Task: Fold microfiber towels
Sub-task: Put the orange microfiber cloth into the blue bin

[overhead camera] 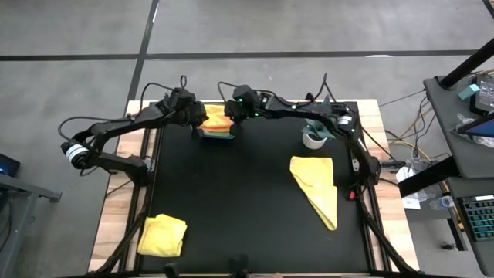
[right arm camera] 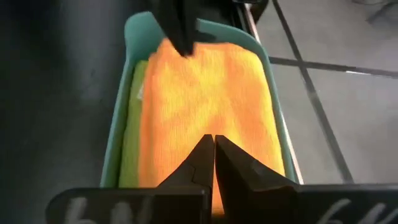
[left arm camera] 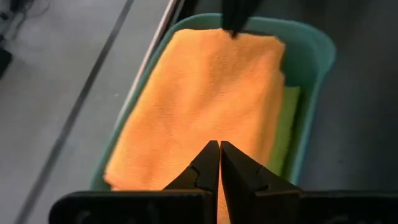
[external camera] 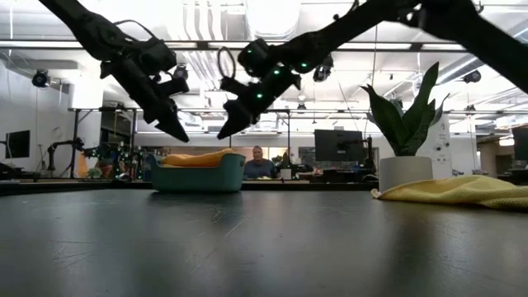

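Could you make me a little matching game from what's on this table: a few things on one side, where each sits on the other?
Things:
1. orange towel
2. crumpled yellow towel
3. spread yellow towel
4. potted plant

Places:
A. near left corner of the table
B. beside the right arm, at the table's far side
C. in the teal bin
D. right half of the mat, nearer than the plant

Pairs: 1-C, 2-A, 3-D, 4-B
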